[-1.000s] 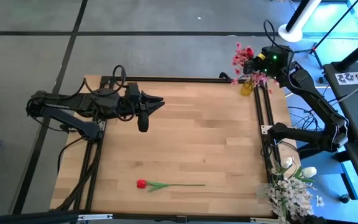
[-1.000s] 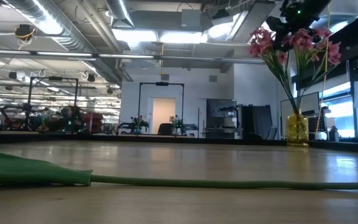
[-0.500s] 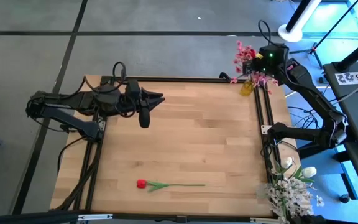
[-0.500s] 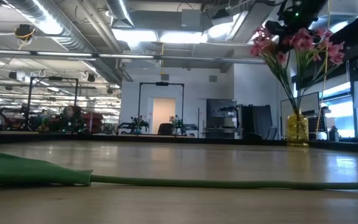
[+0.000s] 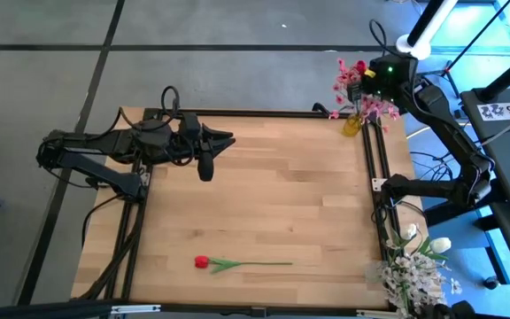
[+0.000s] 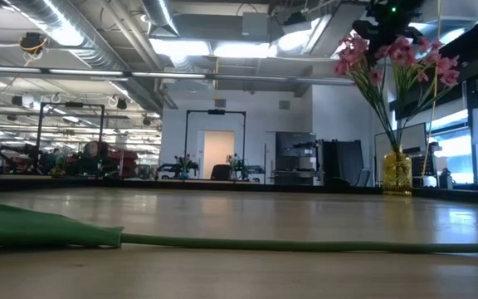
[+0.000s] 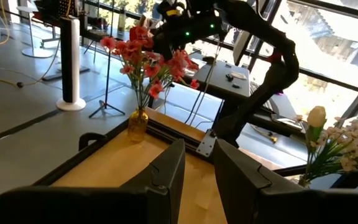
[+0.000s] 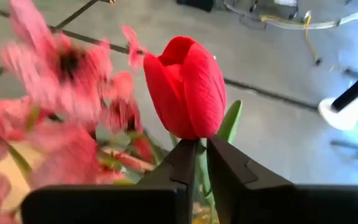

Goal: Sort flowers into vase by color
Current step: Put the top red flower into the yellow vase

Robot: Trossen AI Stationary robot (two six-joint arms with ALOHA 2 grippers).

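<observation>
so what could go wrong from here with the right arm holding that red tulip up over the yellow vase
1. The right gripper pinches the red tulip just under its head, so a slip could drop it beside the small yellow glass vase.
2. The pink blossom sprays crowd close around the tulip; moving through them could tug them or tip the narrow vase at the wooden table's corner.
3. The second red tulip still lies on the table.

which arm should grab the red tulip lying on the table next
Probably left. The left claw is free, while the right claw is at the vase, shut on a red tulip. The lying tulip sits left of centre.
</observation>
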